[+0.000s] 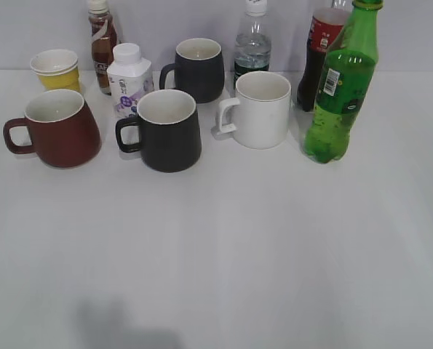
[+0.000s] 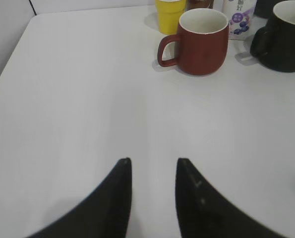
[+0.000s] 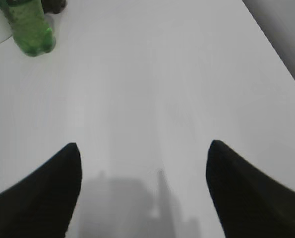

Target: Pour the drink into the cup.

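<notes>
The drink, a tall green soda bottle (image 1: 343, 87), stands upright at the right of the white table, capped. Its base shows at the top left of the right wrist view (image 3: 30, 27). The cup, a dark red-brown mug (image 1: 56, 129) with a white inside, stands at the left with its handle to the left; it also shows in the left wrist view (image 2: 202, 42). My left gripper (image 2: 153, 161) is open and empty over bare table, well short of the cup. My right gripper (image 3: 145, 146) is wide open and empty, far from the bottle. Neither gripper shows in the exterior view.
Two black mugs (image 1: 167, 131) (image 1: 196, 69), a white mug (image 1: 258, 109), a yellow cup (image 1: 56, 69), a small white milk bottle (image 1: 129, 80), a brown drink bottle (image 1: 102, 43), a clear water bottle (image 1: 252, 43) and a red-labelled cola bottle (image 1: 318, 54) stand in the back rows.
</notes>
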